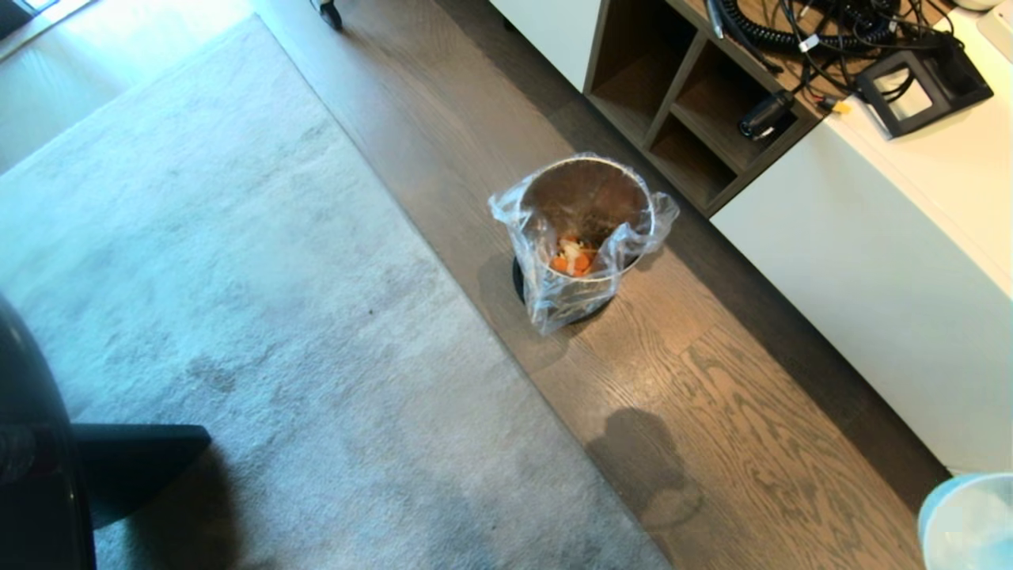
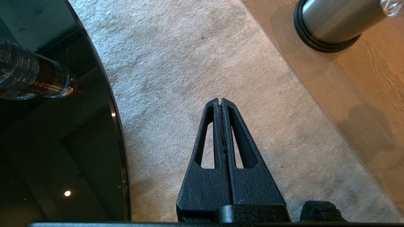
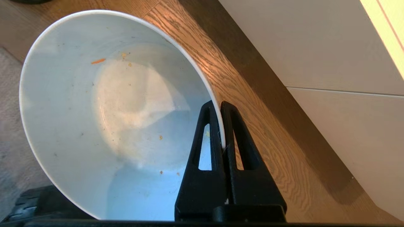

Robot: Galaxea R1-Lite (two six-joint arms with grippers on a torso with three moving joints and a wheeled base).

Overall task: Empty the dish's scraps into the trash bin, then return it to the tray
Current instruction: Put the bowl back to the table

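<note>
The trash bin (image 1: 587, 198), brushed steel with a clear bag over its rim, stands on the wood floor, and the orange and pale scraps (image 1: 571, 257) lie at its bottom. In the right wrist view my right gripper (image 3: 217, 105) is shut on the rim of the white dish (image 3: 110, 126), which is held tilted over the floor with only a few crumbs inside. An edge of the dish (image 1: 969, 522) shows at the head view's lower right corner. My left gripper (image 2: 220, 101) hangs shut and empty over the carpet, with the bin's base (image 2: 334, 22) farther off. The tray is out of view.
A white cabinet (image 1: 870, 261) with open wooden shelves (image 1: 681, 95) and tangled cables stands behind the bin on the right. A grey carpet (image 1: 237, 277) covers the left. A dark round glass table (image 2: 56, 142) sits close beside the left arm.
</note>
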